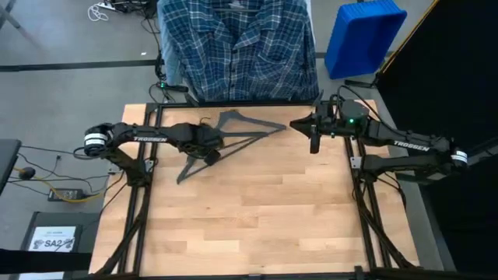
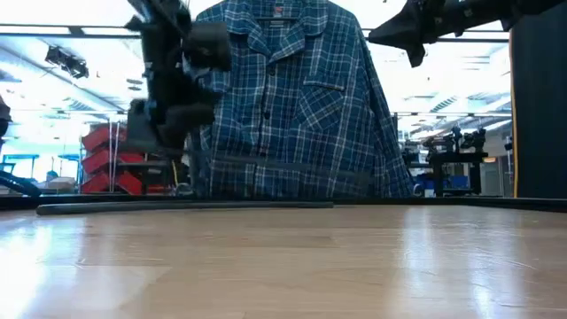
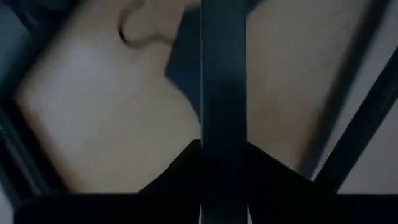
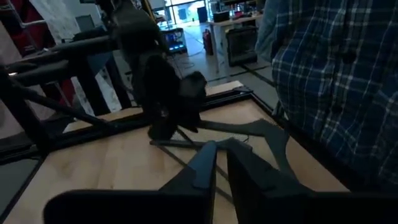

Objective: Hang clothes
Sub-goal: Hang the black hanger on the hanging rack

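I am seeing one blue plaid shirt [image 1: 237, 50] hanging past the far edge of the table [image 1: 257, 210]. One dark grey hanger [image 1: 233, 138] is lying on the table near that edge. My left end effector [image 1: 212, 148] is holding a second hanger above the one on the table. My right end effector [image 1: 313, 145] is hovering above the table's far right part, its two fingers almost closed, holding nothing.
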Motion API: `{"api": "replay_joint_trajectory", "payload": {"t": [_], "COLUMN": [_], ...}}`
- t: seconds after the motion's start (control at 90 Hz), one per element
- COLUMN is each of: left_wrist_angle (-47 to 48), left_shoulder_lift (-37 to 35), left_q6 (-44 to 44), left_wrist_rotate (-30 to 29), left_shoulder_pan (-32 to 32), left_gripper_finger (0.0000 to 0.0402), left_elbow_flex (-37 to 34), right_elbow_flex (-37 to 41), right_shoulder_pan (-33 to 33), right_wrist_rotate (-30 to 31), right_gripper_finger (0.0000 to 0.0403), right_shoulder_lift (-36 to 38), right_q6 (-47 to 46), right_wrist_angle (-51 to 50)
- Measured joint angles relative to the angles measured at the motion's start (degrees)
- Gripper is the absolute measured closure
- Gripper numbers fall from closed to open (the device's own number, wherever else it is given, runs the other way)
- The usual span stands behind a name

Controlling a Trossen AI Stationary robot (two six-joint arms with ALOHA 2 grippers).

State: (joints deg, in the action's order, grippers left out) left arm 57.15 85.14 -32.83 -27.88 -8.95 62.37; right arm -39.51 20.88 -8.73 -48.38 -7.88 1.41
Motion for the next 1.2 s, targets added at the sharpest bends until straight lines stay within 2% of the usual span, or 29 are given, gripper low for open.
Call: {"api": "replay_joint_trajectory", "payload": {"t": [0.122,0.367,0.533,0.722,0.867,0.989,1.044,1.2], "left_wrist_angle": [4.53,10.50,9.85,9.70,9.50,5.31,0.45,-20.83], "left_shoulder_lift": [-0.02,-0.02,-0.02,-0.02,-0.07,-0.07,-0.09,-0.17], "left_q6": [0.44,3.74,17.67,32.01,40.32,47.54,51.82,64.30], "left_wrist_rotate": [-8.52,-31.25,-47.80,-61.77,-61.66,-57.44,-52.75,-30.25], "left_shoulder_pan": [4.60,11.10,11.84,7.23,1.35,-3.78,-5.54,-6.87], "left_gripper_finger": [0.0337,0.0337,0.0337,0.0337,0.0337,0.0337,0.0337,0.0337], "left_elbow_flex": [4.71,12.00,17.82,27.29,36.09,42.59,45.27,48.35], "right_elbow_flex": [0.00,0.00,-0.02,-0.02,-0.02,-0.02,-0.02,-0.02], "right_shoulder_pan": [-0.04,-0.06,-0.68,-0.68,-0.68,-0.68,-0.68,-0.57], "right_wrist_rotate": [-0.33,-0.40,-0.51,-0.48,-0.47,-0.45,-0.44,-0.40], "right_gripper_finger": [0.0389,0.0397,0.0402,0.0396,0.0391,0.0390,0.0391,0.0399], "right_shoulder_lift": [0.00,0.00,0.02,0.02,0.02,0.02,0.02,0.02], "right_q6": [-0.07,-0.08,-0.02,0.68,1.86,4.20,5.75,10.25], "right_wrist_angle": [0.35,6.71,10.45,11.17,12.27,13.86,14.90,18.16]}}
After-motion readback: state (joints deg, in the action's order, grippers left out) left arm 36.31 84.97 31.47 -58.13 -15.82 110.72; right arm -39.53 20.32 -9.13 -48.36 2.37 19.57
